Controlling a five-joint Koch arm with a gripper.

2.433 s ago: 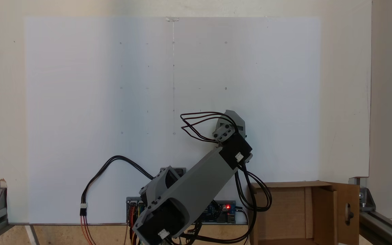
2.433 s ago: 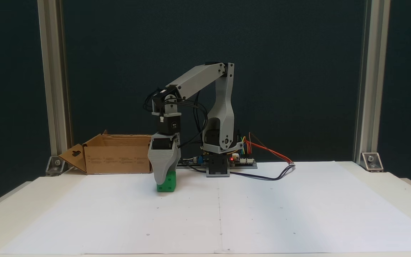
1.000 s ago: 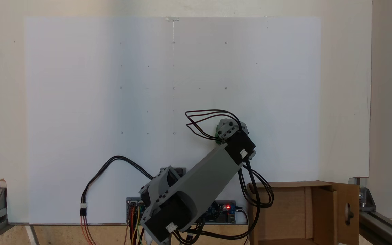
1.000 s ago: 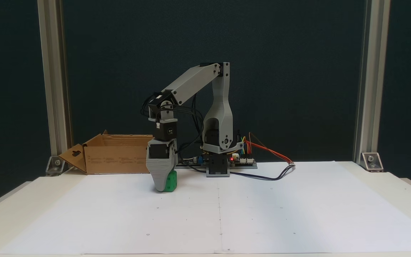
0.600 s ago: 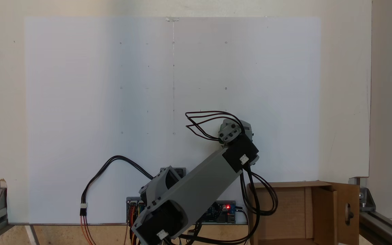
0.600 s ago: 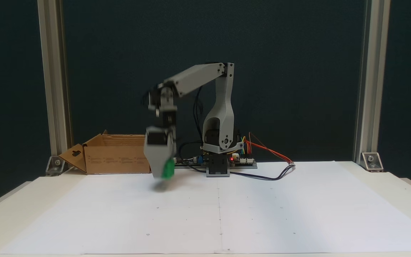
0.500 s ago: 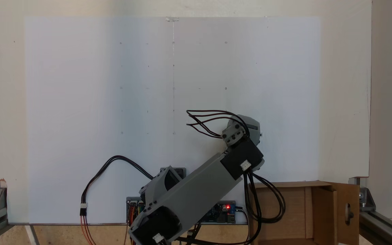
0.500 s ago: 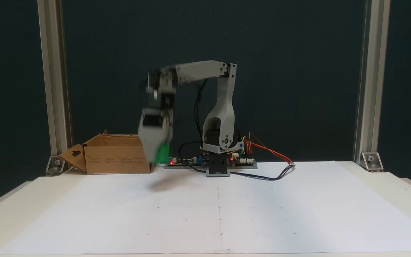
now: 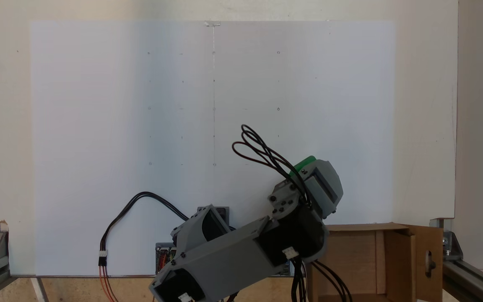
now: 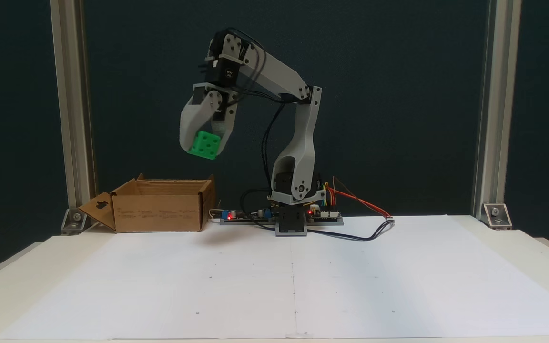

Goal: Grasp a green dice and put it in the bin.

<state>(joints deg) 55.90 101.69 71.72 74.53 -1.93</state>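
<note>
your gripper point(image 10: 203, 145) is squeezing the green dice point(image 10: 204, 144) tight between its jaws, high up in the air. the dice is above the table point(image 10: 398, 286), a little to the right of the bin point(image 10: 160, 209) in this fixed view.

The green dice point(image 10: 204, 145) is a small bright green cube with rounded corners and sunken pips of the same green; it hangs high in the air, tilted, one face with several pips turned toward the front in a fixed view; from above only a green sliver point(image 9: 303, 163) of it shows; it sits well above the table, a little to the right of the bin point(image 10: 159, 206) in that front view. The bin is a brown cardboard box, squarish, open at the top; one flap point(image 10: 97, 208) with a keyhole-shaped cutout splays outward; it stands on the table's back edge.
</note>
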